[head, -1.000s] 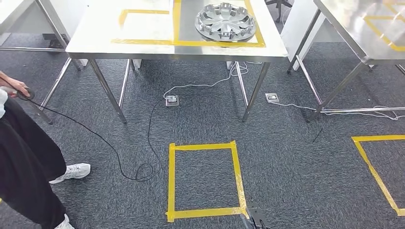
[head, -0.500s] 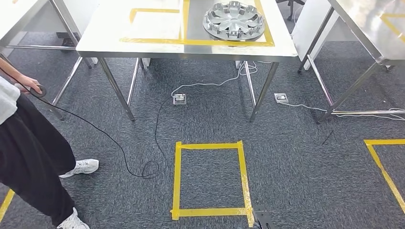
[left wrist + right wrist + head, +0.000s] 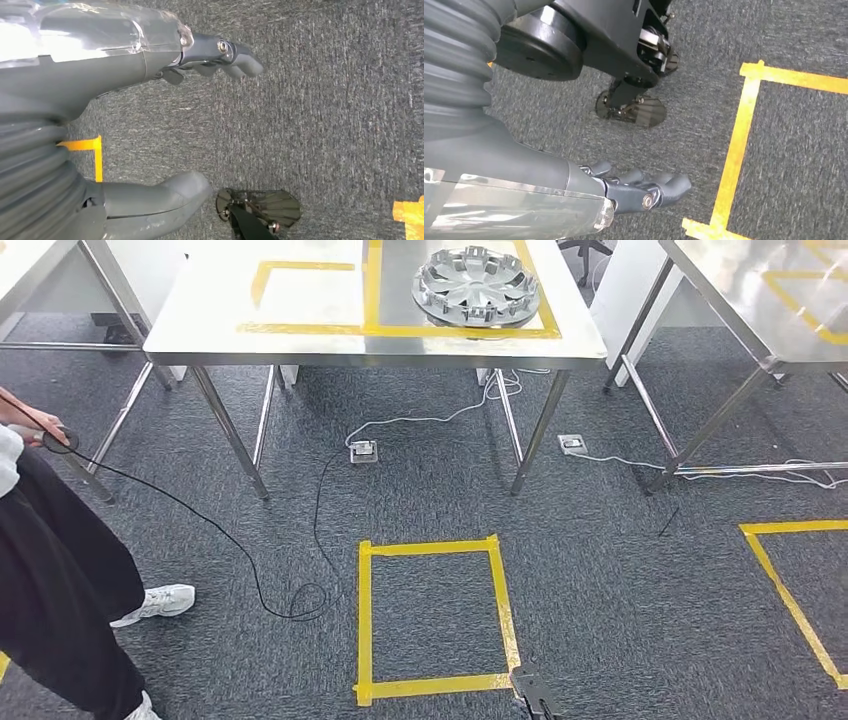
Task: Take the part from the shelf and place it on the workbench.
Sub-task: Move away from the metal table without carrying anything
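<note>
1. On the steel workbench (image 3: 300, 340) ahead of us lies the part, a silver hubcap (image 3: 475, 285), flat inside a yellow tape outline (image 3: 455, 331) on the tabletop's right half.
2. Neither of our hands touches the hubcap; both hang low over the carpet, well apart from the bench.
3. Our left hand (image 3: 150, 130) holds nothing: thumb (image 3: 160, 202) and dark fingers (image 3: 235, 57) spread wide apart, grey carpet between them.
4. Our right hand (image 3: 589, 195) also holds nothing, fingers (image 3: 659, 187) loosely extended over the carpet, near a corner of yellow floor tape (image 3: 734, 150).
5. Below the bench we see a yellow tape rectangle (image 3: 364, 620) on the dark carpet (image 3: 600, 580), plus two floor sockets (image 3: 362, 451) with white cables.
6. A black cable (image 3: 240, 550) runs across the floor and loops near the rectangle.
7. At the left edge a person (image 3: 50, 580) in black trousers and white shoes stands holding that cable's end.
8. Another steel table (image 3: 760, 310) with yellow tape sits at the right.
</note>
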Motion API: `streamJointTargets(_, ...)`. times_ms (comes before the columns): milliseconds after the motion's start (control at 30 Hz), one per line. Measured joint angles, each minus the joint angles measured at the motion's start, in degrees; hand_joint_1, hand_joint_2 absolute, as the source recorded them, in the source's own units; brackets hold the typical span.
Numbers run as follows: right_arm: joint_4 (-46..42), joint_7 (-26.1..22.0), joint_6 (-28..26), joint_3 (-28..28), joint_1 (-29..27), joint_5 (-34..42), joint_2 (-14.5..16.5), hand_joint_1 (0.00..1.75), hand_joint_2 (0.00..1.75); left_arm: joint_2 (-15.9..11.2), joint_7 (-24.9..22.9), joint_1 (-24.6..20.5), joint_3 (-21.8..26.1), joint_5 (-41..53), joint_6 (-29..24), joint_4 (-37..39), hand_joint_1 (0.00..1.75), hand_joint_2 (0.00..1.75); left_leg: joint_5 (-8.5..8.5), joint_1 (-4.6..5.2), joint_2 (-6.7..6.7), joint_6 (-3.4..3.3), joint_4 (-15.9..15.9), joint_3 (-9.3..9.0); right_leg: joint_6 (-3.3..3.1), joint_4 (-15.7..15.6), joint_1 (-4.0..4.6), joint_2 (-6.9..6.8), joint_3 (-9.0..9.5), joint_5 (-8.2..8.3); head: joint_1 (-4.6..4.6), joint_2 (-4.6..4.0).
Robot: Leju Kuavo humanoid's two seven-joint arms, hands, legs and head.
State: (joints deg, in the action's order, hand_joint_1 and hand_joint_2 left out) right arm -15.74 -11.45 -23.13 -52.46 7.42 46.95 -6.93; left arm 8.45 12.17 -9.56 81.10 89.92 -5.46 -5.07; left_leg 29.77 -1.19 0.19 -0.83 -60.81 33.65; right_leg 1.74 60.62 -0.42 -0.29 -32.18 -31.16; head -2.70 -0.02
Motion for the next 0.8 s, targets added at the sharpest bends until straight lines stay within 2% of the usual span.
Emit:
streamJointTargets(33, 0.0, 0.0, 0.0, 0.0, 0.0, 0.0, 0.0, 0.00, 1.75, 0.0, 0.0, 0.0, 0.0, 0.0, 0.0, 0.0, 0.00, 1.75, -0.04, -0.01, 0.06, -0.21, 0.0, 0.03, 0.26, 2.6, -0.06, 0.01, -1.16, -1.65, -0.33, 0.00)
streamJointTargets(100, 0.0, 0.0, 0.0, -0.1, 0.0, 0.2, 0.0, 0.00, 1.75, 0.0, -0.1, 0.0, 0.0, 0.0, 0.0, 0.0, 0.00, 1.75, -0.04, 0.14, 0.22, -0.41, 0.0, 0.13, 0.54, 10.0, -0.11, 0.01, -4.51, -5.19, -1.02, 0.00)
streamJointTargets(133, 0.0, 0.0, 0.0, -0.1, -0.1, 0.3, 0.0, 0.00, 1.75, 0.0, -0.1, 0.0, 0.0, 0.0, 0.0, 0.0, 0.00, 1.75, -0.03, 0.22, 0.29, -0.44, 0.0, 0.15, 0.53, 12.9, -0.10, 0.02, -5.86, -6.05, -1.25, 0.00)
streamJointTargets(167, 0.0, 0.0, 0.0, -0.1, -0.2, 0.4, 0.0, 0.00, 1.75, 0.0, -0.1, 0.0, 0.0, 0.0, 0.0, 0.0, 0.00, 1.75, 0.03, 0.29, 0.33, -0.57, 0.0, 0.13, 0.48, 13.9, -0.11, 0.02, -6.39, -5.79, -1.46, 0.00)
streamJointTargets(200, 0.0, 0.1, 0.0, -0.1, -0.2, 0.6, 0.0, 0.00, 1.75, 0.0, -0.2, 0.0, 0.0, 0.0, 0.0, 0.0, 0.00, 1.75, 0.09, 0.34, 0.32, -0.72, 0.0, 0.07, 0.47, 12.6, -0.14, 0.02, -5.86, -4.40, -1.64, 0.00)
streamJointTargets(267, 0.0, 0.3, -0.1, -0.1, -0.3, 1.0, 0.0, 0.00, 1.75, 0.0, -0.2, 0.0, 0.0, 0.0, 0.0, 0.0, 0.00, 1.75, 0.28, 0.48, 0.22, -1.01, 0.0, -0.15, 0.77, 5.3, -0.36, 0.07, -2.48, -0.36, -1.99, 0.00)
streamJointTargets(300, 0.0, 0.5, -0.2, -0.1, -0.3, 1.1, 0.0, 0.00, 1.75, 0.0, -0.2, 0.0, 0.0, 0.0, 0.0, 0.0, 0.00, 1.75, 0.41, 0.67, 0.11, -1.02, -0.1, -0.21, 1.18, 1.5, -0.50, 0.16, -0.66, 0.87, -2.20, 0.00)
streamJointTargets(333, 0.0, 0.7, -0.3, -0.1, -0.3, 1.2, -0.1, 0.00, 1.75, 0.0, -0.2, 0.0, 0.0, 0.0, 0.0, 0.0, 0.00, 1.75, 0.46, 0.87, 0.01, -0.96, -0.1, -0.25, 1.36, -1.1, -0.60, 0.20, 0.59, 1.46, -2.25, 0.00)
streamJointTargets(367, 0.0, 0.8, -0.4, -0.1, -0.3, 1.3, -0.1, 0.00, 1.75, 0.0, -0.2, 0.0, 0.0, 0.0, 0.0, 0.0, 0.00, 1.75, 0.49, 1.06, -0.07, -0.87, -0.1, -0.25, 1.46, -2.3, -0.65, 0.24, 1.19, 1.42, -2.16, 0.00)
streamJointTargets(533, 0.0, 0.7, -0.5, -0.1, -0.3, 1.2, -0.1, 0.00, 1.75, 0.0, -0.2, 0.0, 0.0, 0.0, 0.0, 0.0, 0.00, 1.75, 0.34, 1.05, -0.15, -0.56, 0.4, -0.50, 1.05, -2.6, -0.49, 0.20, 1.42, 1.31, -1.43, 0.00)
streamJointTargets(667, 0.0, 0.5, -0.6, -0.1, -0.3, 1.1, -0.1, 0.00, 0.00, 0.1, -0.2, 0.0, 0.0, 0.0, 0.0, 0.0, 0.00, 1.75, 0.37, 1.02, -0.14, -0.43, 0.6, -0.65, 0.79, -2.6, -0.49, 0.20, 1.50, 1.18, -1.25, 0.00)
streamJointTargets(800, 0.0, 0.3, -0.6, -0.1, -0.3, 1.0, -0.1, 0.00, 0.00, 0.3, -0.2, 0.0, 0.0, 0.0, 0.0, 0.0, 0.00, 1.75, 0.38, 1.02, -0.12, -0.41, 0.6, -0.66, 0.71, -2.6, -0.49, 0.20, 1.52, 1.13, -1.22, 0.00)
